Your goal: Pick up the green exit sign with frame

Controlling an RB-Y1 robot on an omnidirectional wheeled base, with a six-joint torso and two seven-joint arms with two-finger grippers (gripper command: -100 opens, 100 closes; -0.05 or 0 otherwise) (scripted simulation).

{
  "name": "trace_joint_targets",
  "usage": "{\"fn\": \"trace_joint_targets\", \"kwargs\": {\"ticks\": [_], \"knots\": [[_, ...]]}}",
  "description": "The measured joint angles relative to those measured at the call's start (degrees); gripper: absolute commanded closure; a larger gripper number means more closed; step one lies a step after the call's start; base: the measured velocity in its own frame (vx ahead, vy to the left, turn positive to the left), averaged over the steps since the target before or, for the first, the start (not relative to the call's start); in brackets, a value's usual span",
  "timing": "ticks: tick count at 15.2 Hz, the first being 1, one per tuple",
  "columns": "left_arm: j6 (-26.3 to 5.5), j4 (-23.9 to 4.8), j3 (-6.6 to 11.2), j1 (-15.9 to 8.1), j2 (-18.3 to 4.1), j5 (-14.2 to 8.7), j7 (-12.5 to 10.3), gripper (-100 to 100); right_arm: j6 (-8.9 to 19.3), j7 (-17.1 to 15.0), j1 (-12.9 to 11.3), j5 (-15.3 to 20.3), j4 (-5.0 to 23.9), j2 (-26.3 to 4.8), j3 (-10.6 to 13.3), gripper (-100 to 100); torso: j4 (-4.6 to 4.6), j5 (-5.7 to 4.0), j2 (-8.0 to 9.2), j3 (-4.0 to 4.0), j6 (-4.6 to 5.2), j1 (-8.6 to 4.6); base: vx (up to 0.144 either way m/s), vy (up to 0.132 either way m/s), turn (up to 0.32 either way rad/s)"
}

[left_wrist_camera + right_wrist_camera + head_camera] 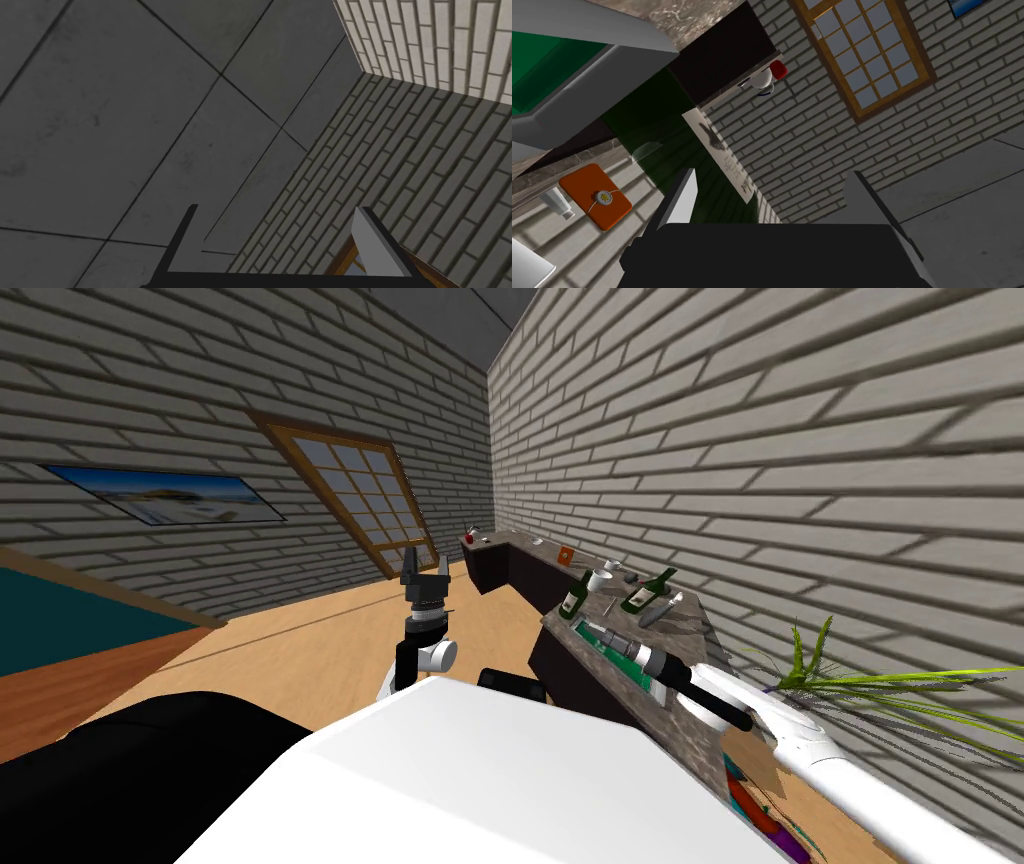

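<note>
- green bottles (575, 594) (648, 592): two
- white mug (600, 580): one
- orange card (596, 196): one
- green framed sign (547, 65): one
- window (365, 493): one
- wall picture (165, 495): one
- plant (860, 683): one

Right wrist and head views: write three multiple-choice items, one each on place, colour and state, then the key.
1. Where does the green exit sign with pale grey frame lie?
A. on the mottled stone countertop
B. on the wooden floor
C. hung on the brick wall
2. What colour is the flat rounded card with a round emblem?
A. blue
B. orange
C. yellow
3. How is the right gripper?
A. shut on the sign
B. shut on a bottle
C. open, holding nothing
Key: 1 A, the head view shows it flat on the countertop. 2 B, it is plainly orange. 3 C, its fingers stand wide apart, pressing nothing.
</note>
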State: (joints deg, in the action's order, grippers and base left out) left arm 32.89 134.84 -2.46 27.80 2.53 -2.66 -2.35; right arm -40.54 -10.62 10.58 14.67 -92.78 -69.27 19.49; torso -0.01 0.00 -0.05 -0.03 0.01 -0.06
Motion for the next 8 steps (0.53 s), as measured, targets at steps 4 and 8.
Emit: {"fn": "trace_joint_targets", "kwargs": {"ticks": [4, 8], "knots": [[0.0, 0.0, 0.0, -0.01, 0.0, 0.0, 0.0, 0, -1.33, -0.57, -1.14, 1.48, 3.41, -4.37, 2.47, -100, 0.0, 0.0, -0.02, -0.01, -0.06, 0.01, 0.005, -0.002, 0.222], [0.0, 0.0, 0.0, 0.0, 0.0, 0.0, 0.0, 0, -2.88, -1.16, -1.92, 2.83, 6.57, -8.91, 4.76, -100, -0.01, 0.0, -0.04, -0.02, -0.04, 0.0, 0.01, -0.006, 0.248]]}}
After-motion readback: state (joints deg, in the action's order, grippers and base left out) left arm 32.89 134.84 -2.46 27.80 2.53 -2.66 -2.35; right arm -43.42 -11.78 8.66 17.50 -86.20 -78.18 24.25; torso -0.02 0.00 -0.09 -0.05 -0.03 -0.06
